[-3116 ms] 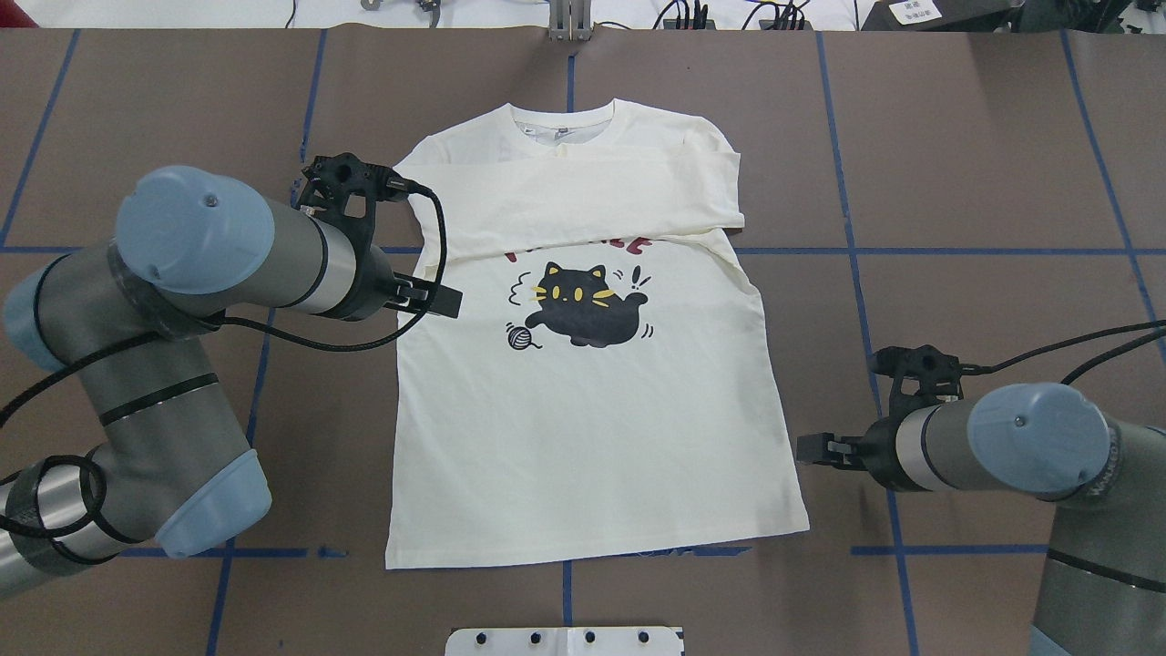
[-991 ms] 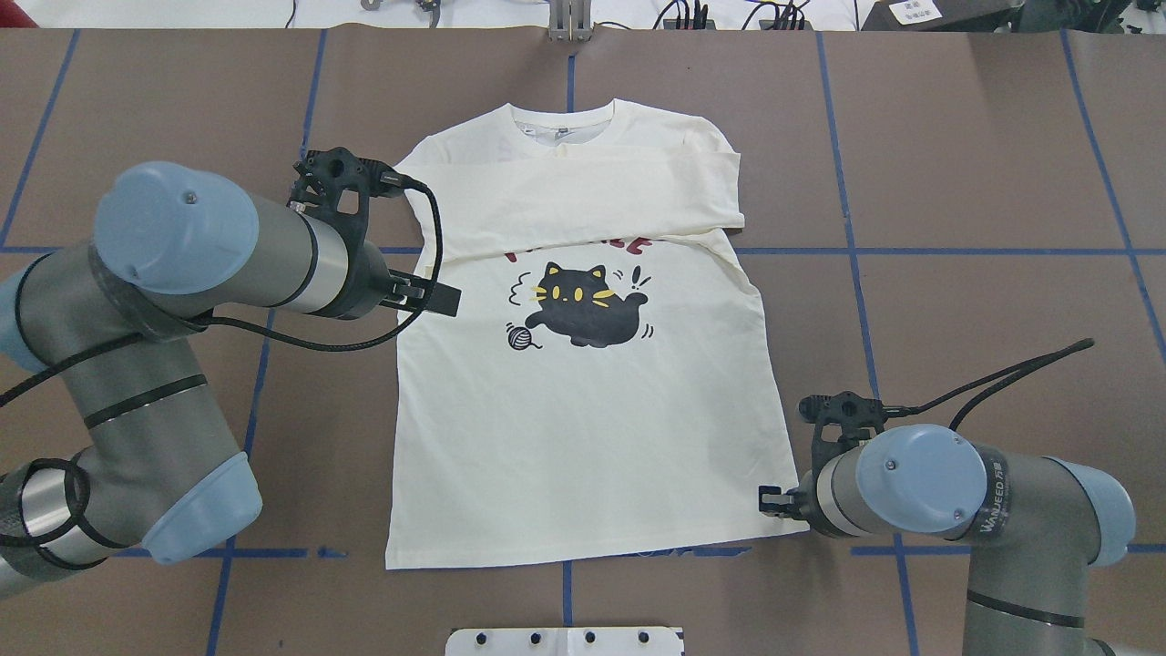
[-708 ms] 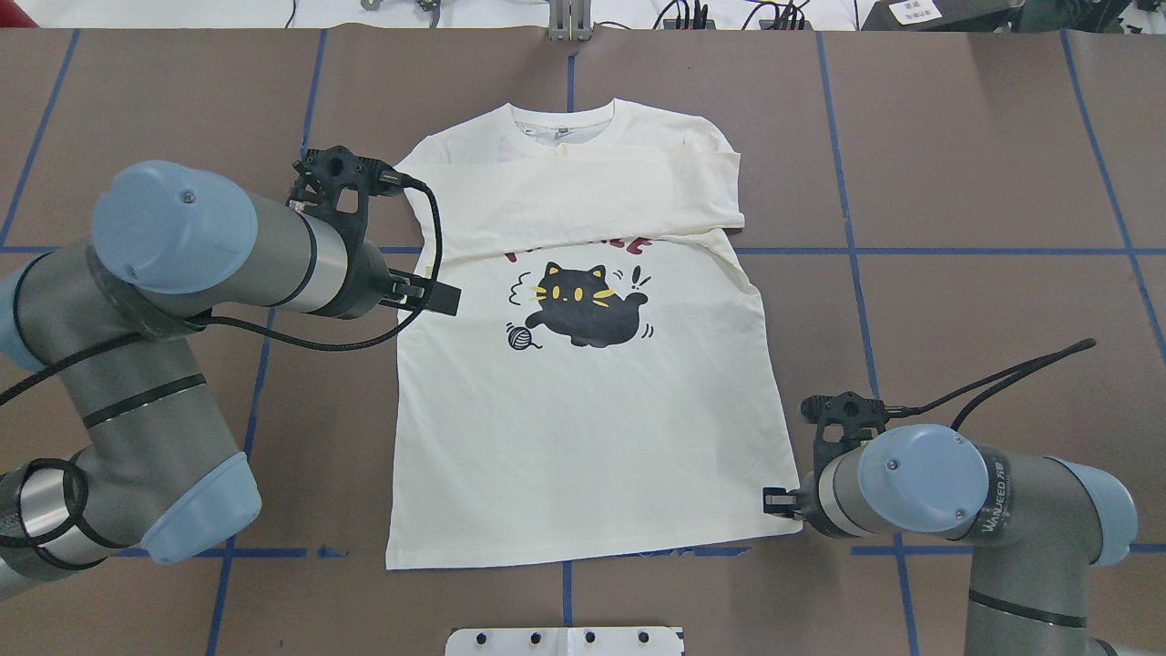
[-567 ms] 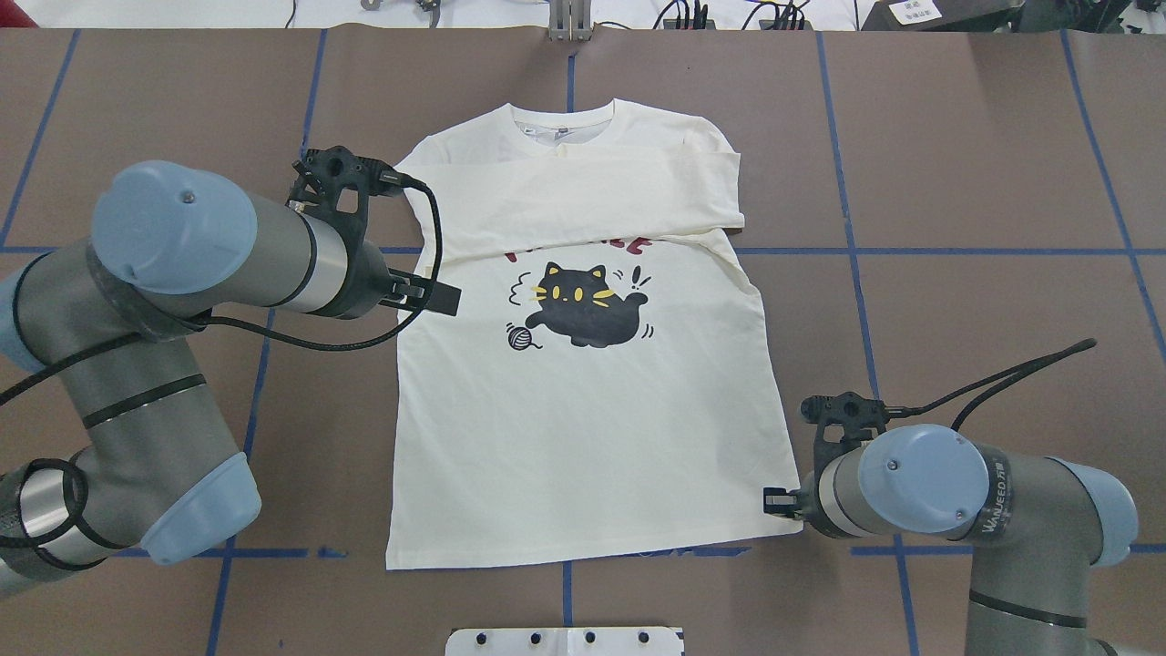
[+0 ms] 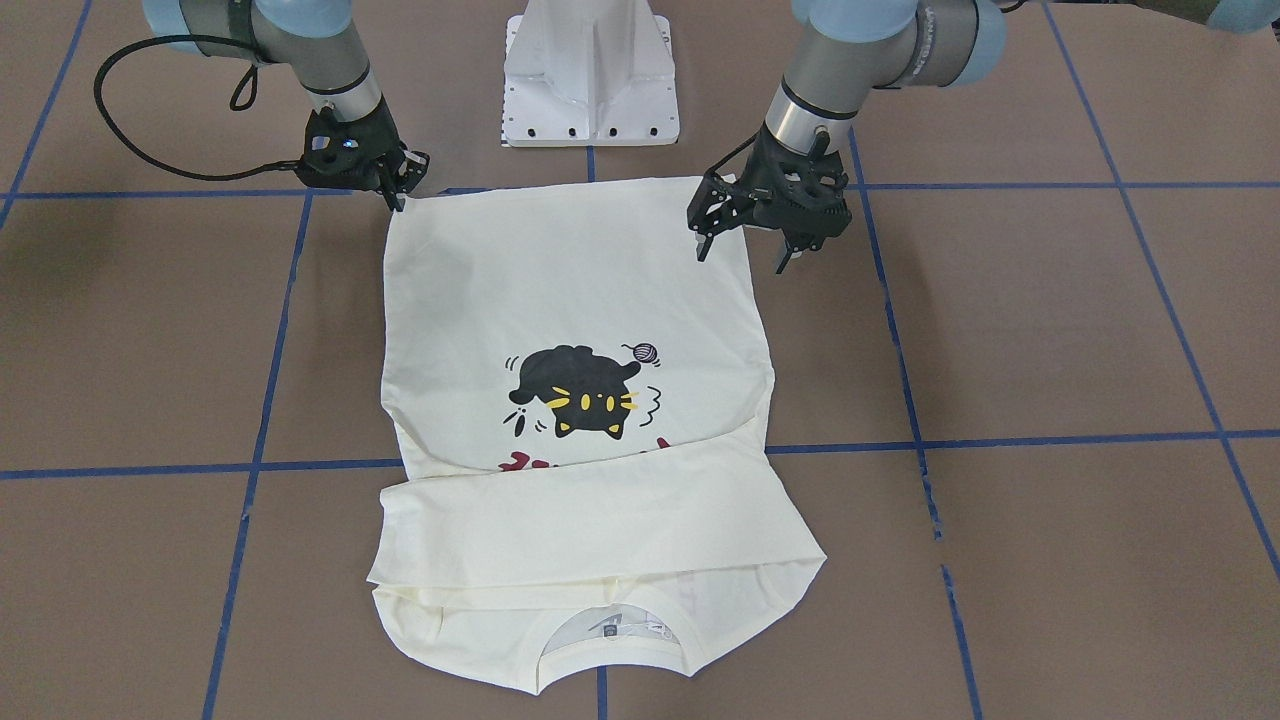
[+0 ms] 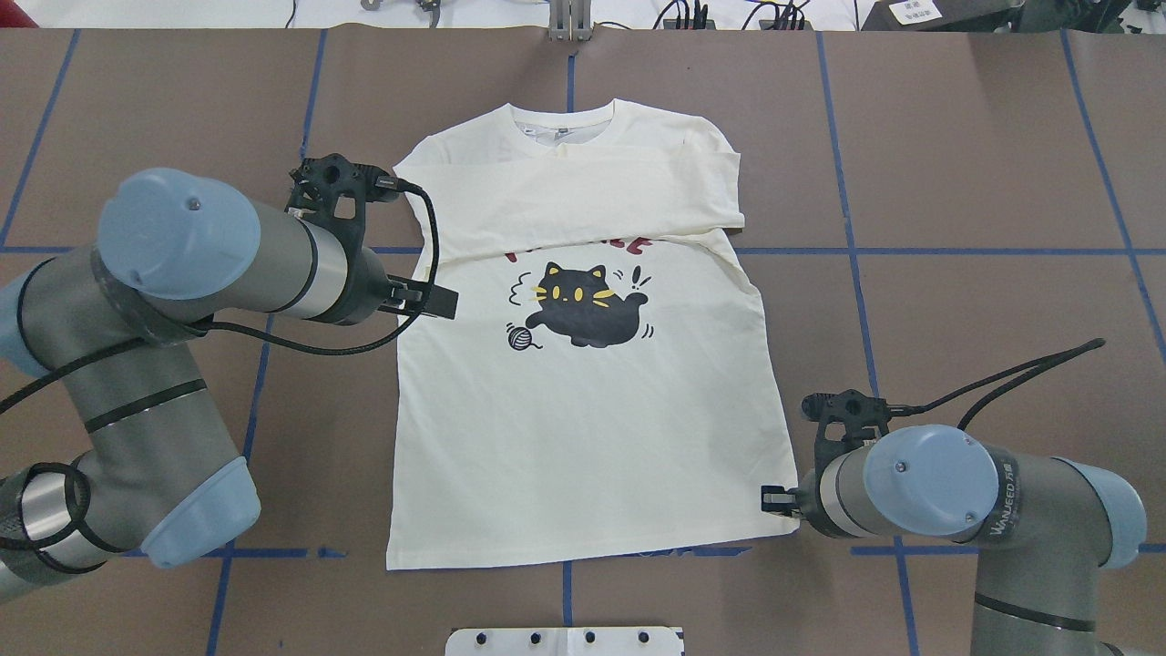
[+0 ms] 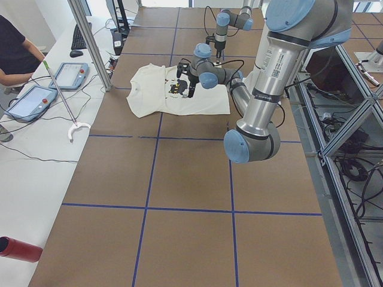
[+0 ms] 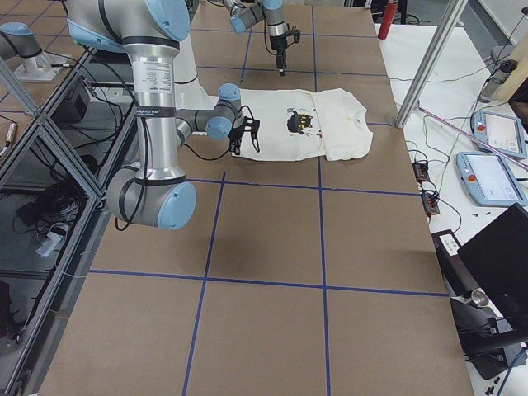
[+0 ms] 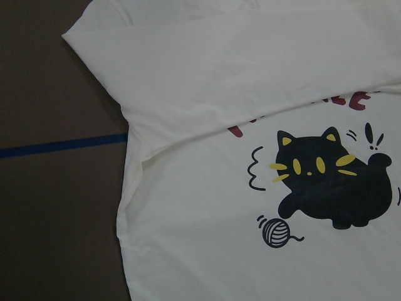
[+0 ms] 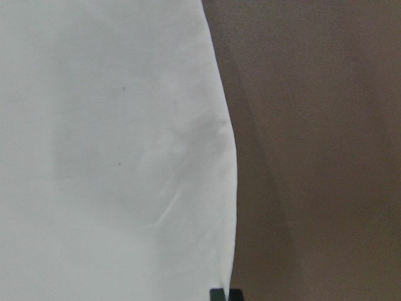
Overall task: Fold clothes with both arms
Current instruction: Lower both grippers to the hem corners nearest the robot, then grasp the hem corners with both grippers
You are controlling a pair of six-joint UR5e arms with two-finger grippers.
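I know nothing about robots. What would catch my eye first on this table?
A cream-white T-shirt lies flat in the middle of the brown table, with its black cat print facing up and its sleeves folded across the chest. The big grey left arm hangs the left gripper open over one side edge. The right arm has the right gripper at a hem corner.

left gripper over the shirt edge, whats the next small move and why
Probably move the left gripper toward the hem corner of the shirt on its side. Its jaws stand open, holding nothing, above the side edge beside the cat print, while the right gripper sits at the other hem corner.
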